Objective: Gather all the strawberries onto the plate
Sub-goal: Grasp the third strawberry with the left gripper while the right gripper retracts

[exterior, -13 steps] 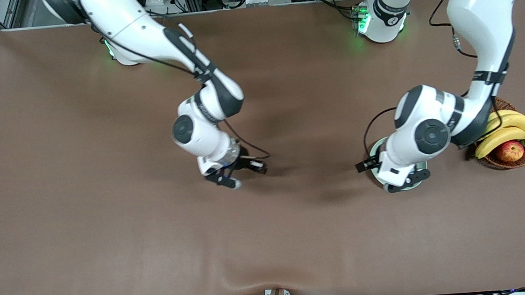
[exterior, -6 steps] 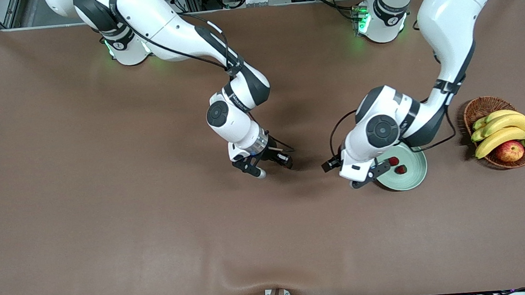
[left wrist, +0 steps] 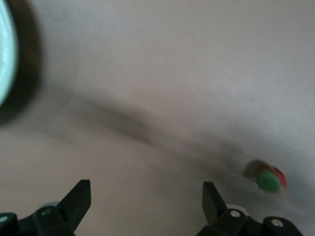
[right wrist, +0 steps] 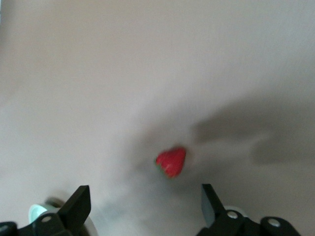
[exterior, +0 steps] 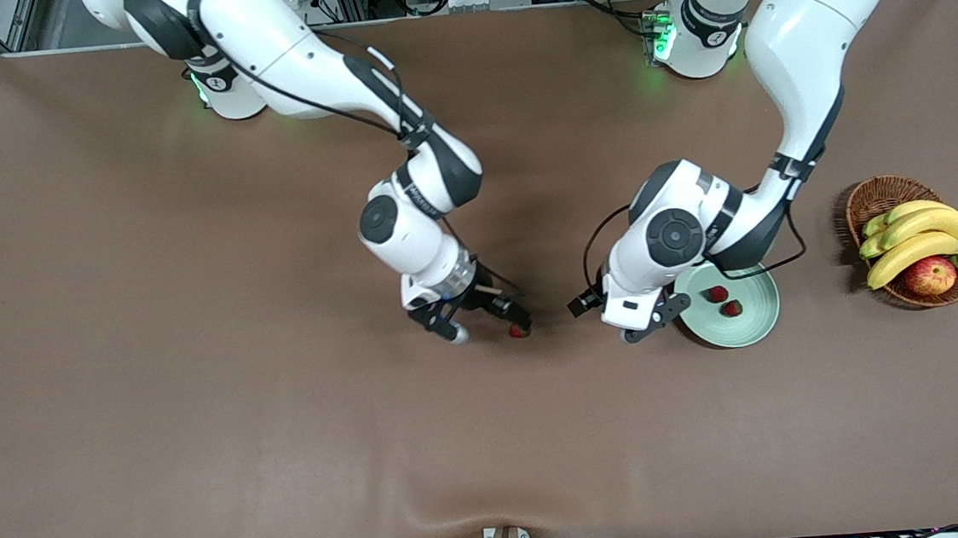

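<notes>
Two strawberries [exterior: 719, 301] already in the plate [exterior: 753, 324]; third strawberry [exterior: 519, 331] on the cloth, toward the right arm's end from the plate. Right gripper [exterior: 473, 321] just beside that berry, jaws spread, empty. Left gripper [exterior: 620, 319] beside the plate's rim, jaws spread, moving toward the berry. Last pickup in hand, seemingly; next, centring over the berry, then closing.
</notes>
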`<state>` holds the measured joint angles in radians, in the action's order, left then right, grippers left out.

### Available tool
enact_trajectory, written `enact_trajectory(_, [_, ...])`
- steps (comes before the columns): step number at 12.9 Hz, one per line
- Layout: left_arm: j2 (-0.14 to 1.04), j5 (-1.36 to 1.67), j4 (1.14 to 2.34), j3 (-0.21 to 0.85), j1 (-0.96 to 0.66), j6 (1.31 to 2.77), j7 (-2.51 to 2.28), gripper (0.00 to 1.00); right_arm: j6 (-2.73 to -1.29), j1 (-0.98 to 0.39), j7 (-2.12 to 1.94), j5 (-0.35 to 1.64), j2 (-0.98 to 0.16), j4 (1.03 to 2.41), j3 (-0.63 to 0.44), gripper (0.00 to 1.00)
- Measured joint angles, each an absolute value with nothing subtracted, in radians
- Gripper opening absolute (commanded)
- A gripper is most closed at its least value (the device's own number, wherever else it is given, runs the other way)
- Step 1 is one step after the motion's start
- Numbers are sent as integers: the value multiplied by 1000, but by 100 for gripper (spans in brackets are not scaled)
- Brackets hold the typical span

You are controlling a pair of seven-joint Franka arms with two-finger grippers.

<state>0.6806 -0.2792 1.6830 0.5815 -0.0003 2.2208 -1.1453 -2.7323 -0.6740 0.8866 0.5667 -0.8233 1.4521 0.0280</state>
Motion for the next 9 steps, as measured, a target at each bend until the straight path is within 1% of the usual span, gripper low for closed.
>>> enact_trajectory(2, [698, -279, 1671, 581, -40, 2250, -1201, 100, -2570, -597, 880, 551, -766, 1443, 23, 100])
enact_trajectory(3, [715, -279, 1649, 580, -62, 2267, -1237, 100, -2466, -547, 875, 505, -726, 1438, 21, 100])
enact_trajectory(5, [763, -279, 1583, 556, -118, 2302, -1304, 100, -2260, -445, 866, 345, -631, 1430, 22, 100])
enact_trajectory(7, [811, -279, 1523, 474, -204, 2368, -1352, 100, -2089, -376, 828, 218, -546, 1429, 25, 100])
enact_trajectory(9, [860, -279, 1469, 372, -302, 2443, -1424, 100, -1952, -335, 749, 155, -476, 1427, 26, 100])
